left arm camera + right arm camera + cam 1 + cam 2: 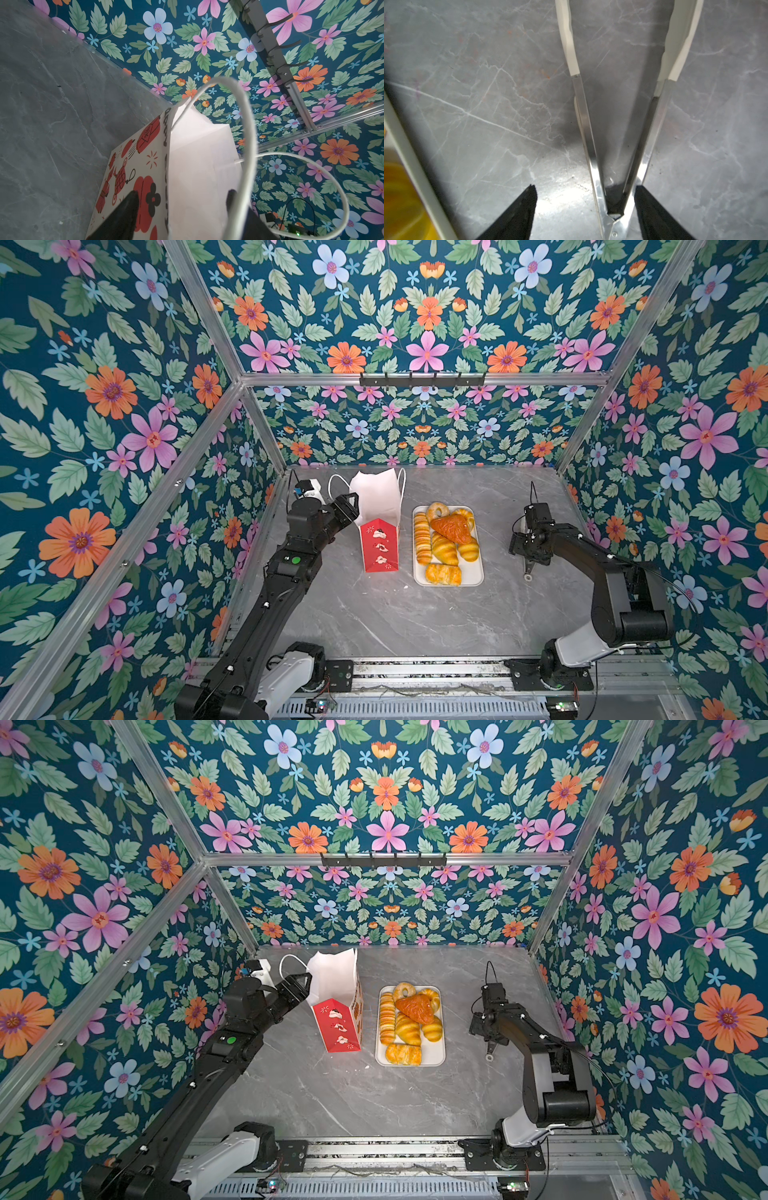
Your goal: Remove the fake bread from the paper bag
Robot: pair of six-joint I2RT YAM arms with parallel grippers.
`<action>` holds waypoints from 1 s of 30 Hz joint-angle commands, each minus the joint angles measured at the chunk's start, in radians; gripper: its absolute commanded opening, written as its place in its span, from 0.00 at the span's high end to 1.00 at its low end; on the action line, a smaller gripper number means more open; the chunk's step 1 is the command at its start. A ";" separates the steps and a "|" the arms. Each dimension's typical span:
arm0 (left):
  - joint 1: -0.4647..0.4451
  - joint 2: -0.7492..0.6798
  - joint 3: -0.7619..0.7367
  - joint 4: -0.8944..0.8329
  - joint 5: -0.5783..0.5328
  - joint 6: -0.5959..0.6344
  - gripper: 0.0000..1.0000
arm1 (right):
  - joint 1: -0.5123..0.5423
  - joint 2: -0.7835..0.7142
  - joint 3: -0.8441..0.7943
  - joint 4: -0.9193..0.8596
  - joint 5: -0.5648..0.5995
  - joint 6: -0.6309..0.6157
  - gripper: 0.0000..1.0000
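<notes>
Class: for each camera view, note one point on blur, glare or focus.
Left wrist view: the near cord handle is out of focus. Right wrist view: glare washes the table beside the tongs; the tray edge blurs. Both top views: sharp, evenly lit.

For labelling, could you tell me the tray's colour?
The tray is white, clearest in a top view.

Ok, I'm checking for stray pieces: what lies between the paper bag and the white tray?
Nothing: just a narrow strip of bare grey tabletop separates the paper bag from the tray, as both top views show.
</notes>
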 commanded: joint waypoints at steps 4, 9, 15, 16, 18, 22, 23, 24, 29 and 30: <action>0.013 -0.030 0.056 -0.062 0.020 0.025 0.00 | 0.000 -0.007 0.000 0.007 0.005 0.000 0.24; 0.020 -0.095 0.148 -0.188 0.002 0.082 0.00 | 0.000 -0.028 -0.007 0.021 0.012 0.006 0.24; 0.020 -0.217 0.273 -0.328 -0.182 0.212 0.00 | 0.000 -0.089 -0.035 0.061 0.038 0.017 0.24; 0.020 -0.247 0.262 -0.322 -0.260 0.250 0.00 | 0.000 -0.110 -0.046 0.077 0.040 0.013 0.24; 0.020 -0.295 0.210 -0.311 -0.450 0.322 0.00 | 0.000 -0.160 -0.072 0.116 0.041 0.008 0.24; 0.020 -0.391 -0.055 -0.095 -0.769 0.423 0.00 | 0.000 -0.254 -0.124 0.171 0.063 0.008 0.24; 0.021 -0.405 -0.126 -0.030 -0.823 0.432 0.00 | 0.000 -0.265 -0.130 0.174 0.063 0.008 0.24; 0.020 -0.411 -0.188 0.031 -0.856 0.444 0.00 | 0.000 -0.271 -0.132 0.174 0.061 0.008 0.23; 0.020 -0.297 -0.489 0.431 -0.886 0.604 0.00 | 0.000 -0.275 -0.140 0.175 -0.006 0.013 0.26; 0.020 -0.249 -0.526 0.503 -0.862 0.635 0.00 | 0.001 -0.279 -0.142 0.175 -0.014 0.012 0.26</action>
